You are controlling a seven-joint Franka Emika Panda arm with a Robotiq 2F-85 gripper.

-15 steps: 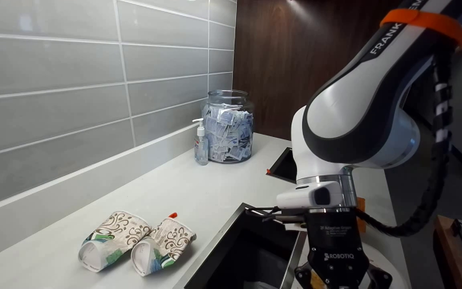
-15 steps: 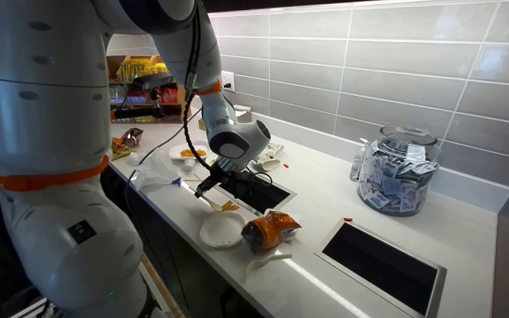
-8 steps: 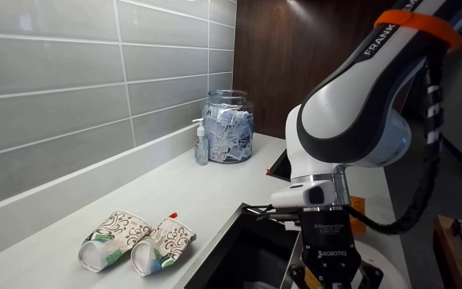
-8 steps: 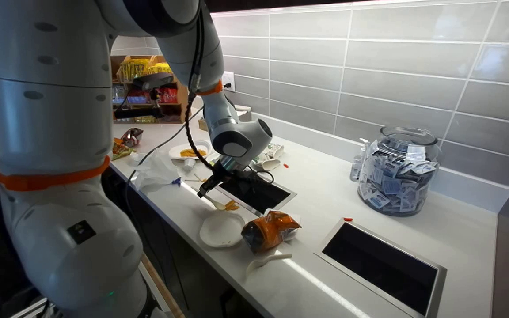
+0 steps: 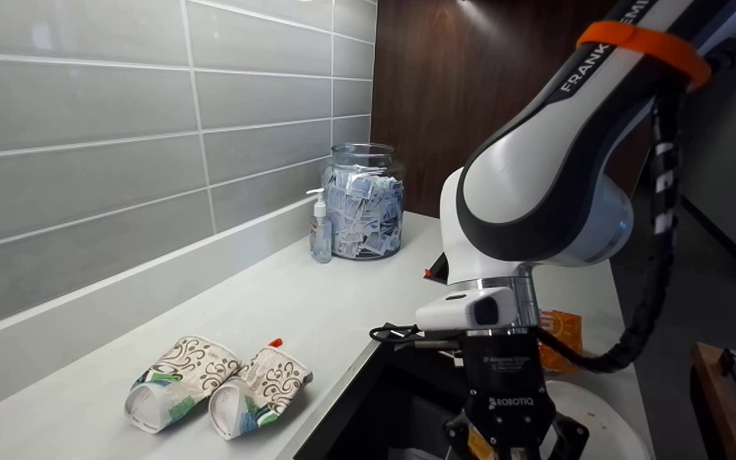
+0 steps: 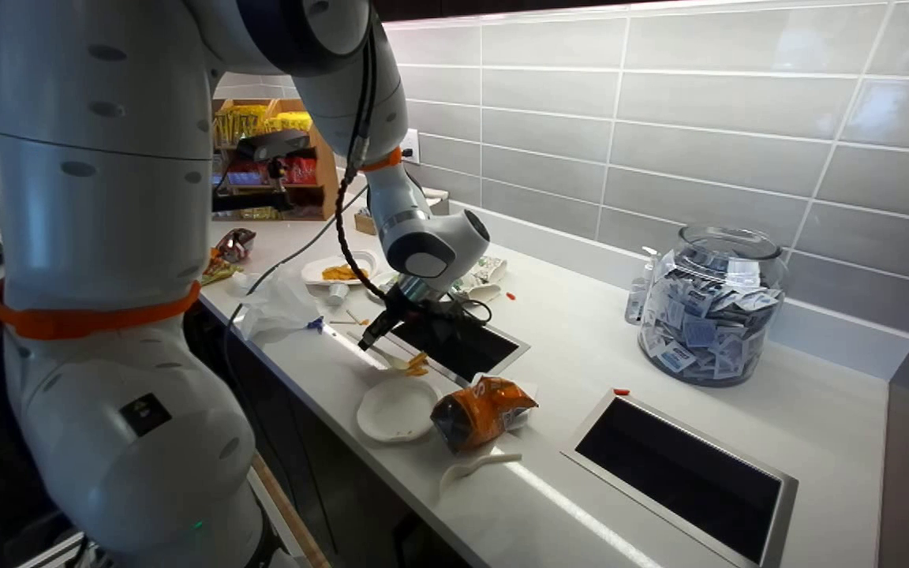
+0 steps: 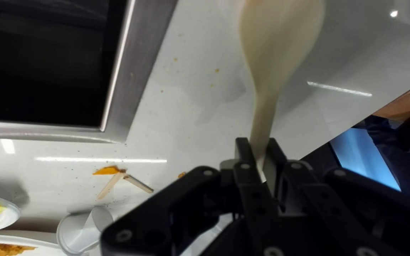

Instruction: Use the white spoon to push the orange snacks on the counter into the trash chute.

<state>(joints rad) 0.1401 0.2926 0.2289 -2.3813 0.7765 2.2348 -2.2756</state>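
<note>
My gripper (image 7: 257, 144) is shut on the handle of a cream-white spoon (image 7: 279, 39), whose bowl points away from it. In an exterior view the gripper (image 6: 364, 344) is low over the counter (image 6: 581, 331). There, loose orange snacks (image 6: 417, 365) lie at the spoon's bowl (image 6: 395, 361), beside the trash chute's metal rim (image 6: 514, 357). Whether spoon and snacks touch is unclear. In the wrist view the chute's rim (image 7: 137, 60) is left of the spoon; the snacks are almost wholly out of view. Another exterior view shows the chute's rim (image 5: 342, 391) and pale things inside.
A white plate (image 6: 398, 410), a shiny orange bag (image 6: 486, 410) and another white spoon (image 6: 470, 468) lie nearby. A second dark opening has a metal rim (image 6: 787, 505). Patterned packets (image 5: 266, 390) lie behind the chute. A glass jar (image 6: 711, 315) stands by the wall.
My gripper has moved sideways toward the chute, left in an exterior view and slightly right in another. The orange snacks have shifted a little toward the chute's rim with the spoon.
</note>
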